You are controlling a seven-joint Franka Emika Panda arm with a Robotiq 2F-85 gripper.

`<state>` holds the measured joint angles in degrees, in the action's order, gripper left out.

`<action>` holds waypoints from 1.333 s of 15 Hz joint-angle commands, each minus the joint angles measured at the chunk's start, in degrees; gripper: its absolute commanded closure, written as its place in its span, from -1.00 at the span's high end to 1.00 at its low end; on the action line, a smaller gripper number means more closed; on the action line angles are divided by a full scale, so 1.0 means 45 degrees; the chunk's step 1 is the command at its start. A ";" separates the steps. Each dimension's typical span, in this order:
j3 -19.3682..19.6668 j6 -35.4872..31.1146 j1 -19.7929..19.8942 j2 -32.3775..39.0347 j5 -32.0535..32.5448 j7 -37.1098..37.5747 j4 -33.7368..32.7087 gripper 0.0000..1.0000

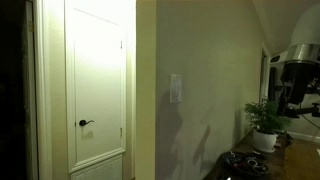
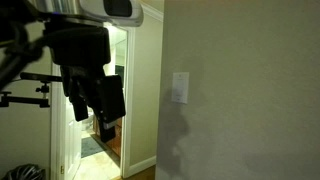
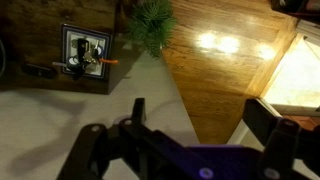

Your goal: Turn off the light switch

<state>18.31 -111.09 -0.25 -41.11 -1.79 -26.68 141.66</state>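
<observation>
Tool [image 3: 200, 135] at bottom, jaws spread wide; green plant [image 3: 150, 22] top; dark box [image 3: 82, 55] left; glossy wooden surface [image 3: 225, 75] right.

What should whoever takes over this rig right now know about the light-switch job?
The claw is open and empty in the wrist view.
The switch sits on the wall right of the door, seen in both exterior views; the claw is apart from it.
Done: nothing visible; toggle position too small to tell.
Left: bring the claw to the switch and flip it off.
</observation>
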 commanded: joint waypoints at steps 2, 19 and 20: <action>-0.0143 0.0041 0.0180 0.0050 -0.0122 -0.0100 -0.0034 1.00; -0.1241 -0.1632 -0.0152 0.2094 -0.0058 0.0404 -0.1407 1.00; -0.1384 -0.1781 -0.0148 0.2370 -0.0074 0.0532 -0.1628 1.00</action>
<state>13.69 -117.07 -0.63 -34.90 -1.80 -26.22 137.91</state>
